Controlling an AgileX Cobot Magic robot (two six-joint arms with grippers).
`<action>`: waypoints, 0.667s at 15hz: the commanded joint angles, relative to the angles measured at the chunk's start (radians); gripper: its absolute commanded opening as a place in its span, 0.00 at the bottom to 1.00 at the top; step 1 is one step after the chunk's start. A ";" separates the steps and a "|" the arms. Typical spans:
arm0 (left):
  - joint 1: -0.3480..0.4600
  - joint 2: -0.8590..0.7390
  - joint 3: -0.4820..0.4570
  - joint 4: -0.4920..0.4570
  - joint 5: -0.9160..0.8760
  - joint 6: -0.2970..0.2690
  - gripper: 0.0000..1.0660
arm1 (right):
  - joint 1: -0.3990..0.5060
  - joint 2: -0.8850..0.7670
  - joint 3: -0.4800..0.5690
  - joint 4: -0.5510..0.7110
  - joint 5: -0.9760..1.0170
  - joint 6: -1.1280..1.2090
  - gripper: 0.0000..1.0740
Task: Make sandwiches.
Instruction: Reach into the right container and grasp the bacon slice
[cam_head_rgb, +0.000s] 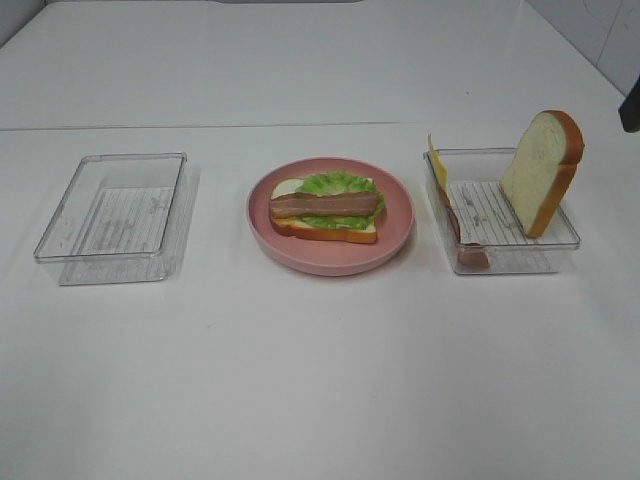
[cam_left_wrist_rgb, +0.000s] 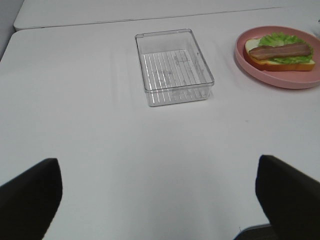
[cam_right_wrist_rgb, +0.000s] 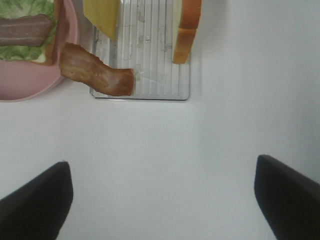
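Left pincer (cam_left_wrist_rgb: 160, 200) and right pincer (cam_right_wrist_rgb: 162, 197) both hang over the white table (cam_head_rgb: 320, 380) with fingers spread as wide as they go, gripping nothing. At centre, an open-faced sandwich (cam_head_rgb: 326, 210) sits on the round pink plate (cam_head_rgb: 330, 262): bottom bread, ruffled green lettuce (cam_head_rgb: 335, 183) and a bacon strip (cam_head_rgb: 325, 206) laid across the top. To the plate's right, the right-hand clear tray (cam_head_rgb: 560, 240) holds a loose bread slice (cam_head_rgb: 541, 172) standing on edge against its outer wall and a yellow cheese slice (cam_head_rgb: 437, 160) propped at the wall nearest the plate. A second bacon strip (cam_right_wrist_rgb: 95, 75) drapes over that tray's rim on the plate side. Apart on the other side of the plate stands the left-hand clear tray (cam_head_rgb: 110, 215).
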 joint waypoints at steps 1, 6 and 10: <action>0.000 -0.015 0.001 -0.008 -0.002 0.001 0.96 | -0.003 0.065 -0.076 0.044 0.058 -0.025 0.90; 0.000 -0.015 0.001 -0.008 -0.002 0.001 0.96 | 0.174 0.164 -0.170 -0.078 0.097 0.052 0.90; 0.000 -0.015 0.001 -0.008 -0.002 0.001 0.96 | 0.320 0.308 -0.253 -0.156 0.115 0.113 0.90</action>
